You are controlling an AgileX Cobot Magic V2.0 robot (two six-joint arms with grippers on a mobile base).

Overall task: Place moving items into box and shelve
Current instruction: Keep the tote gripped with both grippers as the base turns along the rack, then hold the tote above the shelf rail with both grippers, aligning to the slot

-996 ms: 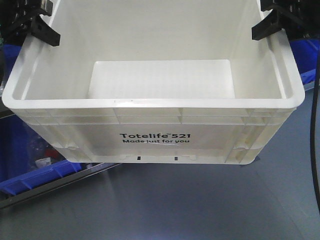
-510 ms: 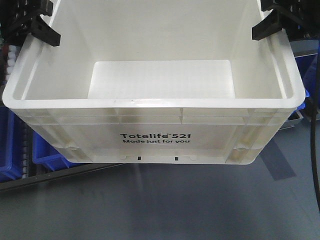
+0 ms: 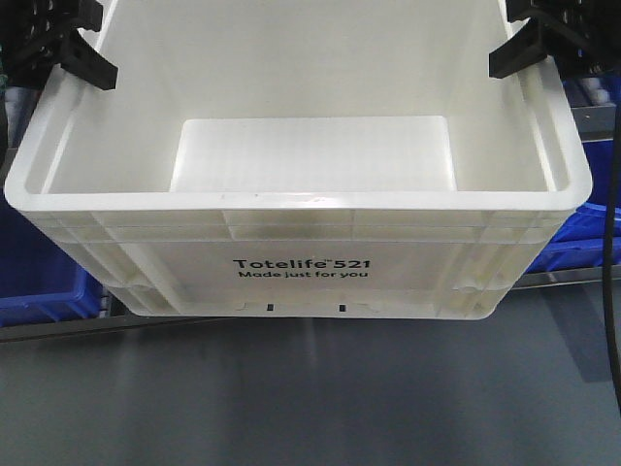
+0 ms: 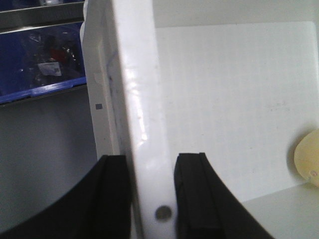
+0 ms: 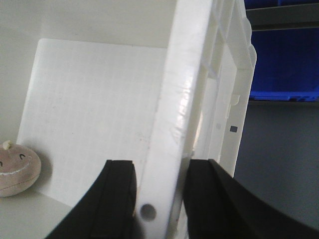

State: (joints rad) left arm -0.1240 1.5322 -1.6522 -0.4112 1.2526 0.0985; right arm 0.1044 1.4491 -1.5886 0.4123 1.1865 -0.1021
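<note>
Since both toys lie inside it, the carry to the shelf is what's left, and that turns on how the crate hangs between the two arms.

Left pincer (image 4: 152, 160): narrow, clamped across the rim of the large white rectangular plastic crate (image 3: 408, 238), with one finger outside the left end wall and one inside.

Crate's long axis runs left-right, straight from one pincer to the other. The printed long wall faces the front camera. The crate looks clear of the grey floor (image 3: 310, 408), carried by the two rim grips alone.

Yellow-orange round plush toy (image 4: 307, 159): on the crate bottom, inward of the left pincer, only its edge showing at the frame border.

Pinkish-brown round plush toy (image 5: 17, 169) with stitched smile: also on the bottom, close to a wall, inward of the right pincer. Neither toy shows in the front view.

Right pincer (image 5: 162, 164): same story, narrow, gripping the right end wall's rim, fingers either side.

Blue plastic bins (image 3: 39, 282) sit behind the crate on both sides, so the shelf looks near.

My read: the arms share the load and neither is nearer. Both must travel together along one line, else the rim twists out of a grip or the toys roll.
</note>
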